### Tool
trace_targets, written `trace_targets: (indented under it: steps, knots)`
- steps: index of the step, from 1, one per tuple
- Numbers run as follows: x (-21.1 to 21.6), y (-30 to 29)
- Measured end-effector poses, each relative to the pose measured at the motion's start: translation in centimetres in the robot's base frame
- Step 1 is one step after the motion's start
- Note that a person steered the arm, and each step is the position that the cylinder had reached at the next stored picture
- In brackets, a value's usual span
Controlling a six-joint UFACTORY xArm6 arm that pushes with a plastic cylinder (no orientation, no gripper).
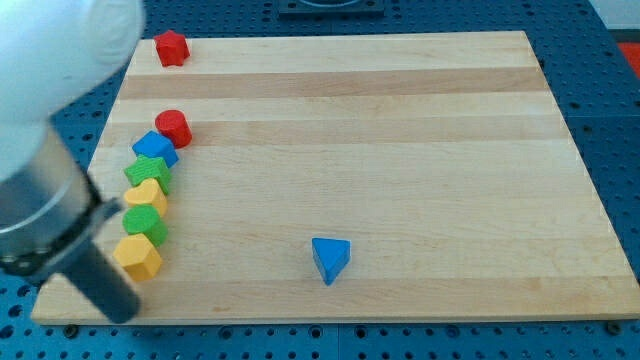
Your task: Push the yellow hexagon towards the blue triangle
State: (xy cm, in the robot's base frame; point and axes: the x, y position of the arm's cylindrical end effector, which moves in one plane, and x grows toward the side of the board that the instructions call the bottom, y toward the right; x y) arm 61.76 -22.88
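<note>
Yellow hexagon sits just up-right of my tip, nearly touching; blue triangle lies well right of both. No claw here, just a bare rod. Push should run rightward along the wooden board.
</note>
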Motion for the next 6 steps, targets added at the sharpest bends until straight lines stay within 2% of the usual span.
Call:
trace_targets:
  steps: [1, 2, 6]
  knots:
    - [-1.9, -2.6]
    - [-4.2, -2.6]
    - [-5.0, 4.2]
